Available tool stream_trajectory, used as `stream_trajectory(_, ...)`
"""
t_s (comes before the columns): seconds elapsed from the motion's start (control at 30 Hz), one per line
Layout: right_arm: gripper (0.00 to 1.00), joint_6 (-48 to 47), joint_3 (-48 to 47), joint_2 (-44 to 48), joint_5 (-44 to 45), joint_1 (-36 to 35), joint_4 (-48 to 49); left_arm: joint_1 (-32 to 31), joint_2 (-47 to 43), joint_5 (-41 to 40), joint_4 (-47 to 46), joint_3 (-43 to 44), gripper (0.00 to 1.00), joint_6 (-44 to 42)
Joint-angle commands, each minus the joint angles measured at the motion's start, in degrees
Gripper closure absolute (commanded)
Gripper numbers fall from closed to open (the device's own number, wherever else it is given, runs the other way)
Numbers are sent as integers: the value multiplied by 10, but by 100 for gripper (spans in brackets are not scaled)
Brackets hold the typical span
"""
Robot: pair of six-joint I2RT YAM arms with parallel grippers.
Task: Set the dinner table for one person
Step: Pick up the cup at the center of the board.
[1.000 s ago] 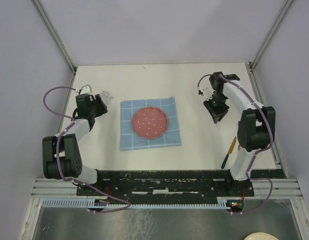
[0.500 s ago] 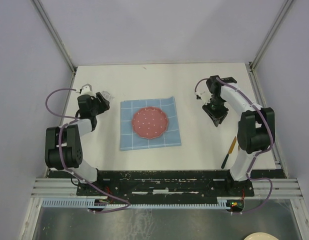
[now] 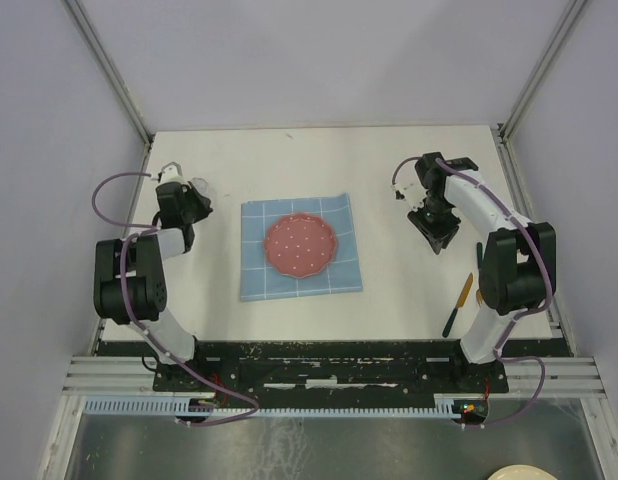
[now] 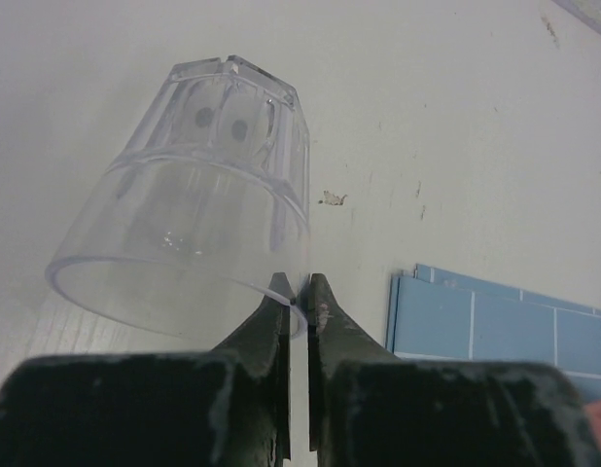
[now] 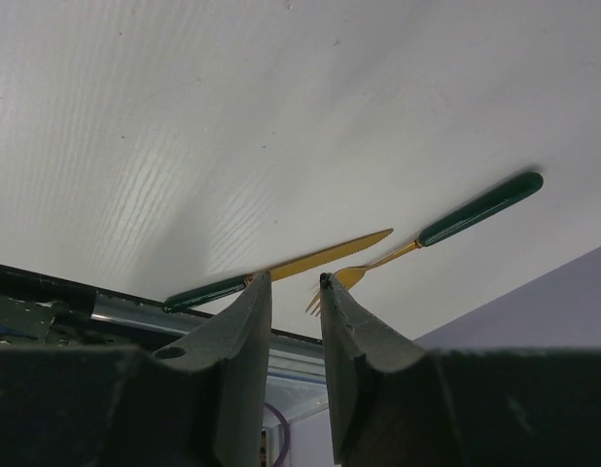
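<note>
A clear faceted glass (image 4: 184, 224) is tipped with its mouth toward my left gripper (image 4: 299, 289), which is shut on the near part of its rim. In the top view this grip (image 3: 194, 195) is over the left side of the white dinner table (image 3: 319, 160), left of the blue grid placemat (image 3: 254, 280). A pink dotted plate (image 3: 301, 245) sits on the placemat. My right gripper (image 5: 294, 280) hangs open and empty above the table's right side (image 3: 436, 238). Beyond it lie a gold knife (image 5: 330, 255) and a gold fork (image 5: 476, 209), both green-handled.
The knife (image 3: 459, 303) lies near the right arm's base by the table's front edge. A corner of the placemat (image 4: 495, 321) shows just right of the left fingers. Grey walls and metal frame posts enclose the table on three sides.
My left gripper has closed from open onto the glass rim, and the left arm has moved slightly forward. The right gripper has shifted slightly, staying open.
</note>
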State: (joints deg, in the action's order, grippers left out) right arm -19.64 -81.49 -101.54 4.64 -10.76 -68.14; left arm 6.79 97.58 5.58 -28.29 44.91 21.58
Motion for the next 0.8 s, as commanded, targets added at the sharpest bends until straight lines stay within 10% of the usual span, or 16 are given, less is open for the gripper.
stream_trajectory(0.0, 66, -1, -7, 15, 2, 0, 8, 2, -47, -18, 38, 45, 97, -34)
stream_trajectory(0.77, 68, 24, -111, -57, -26, 0, -6, -171, 113, 178, 656, 581, 97, -300)
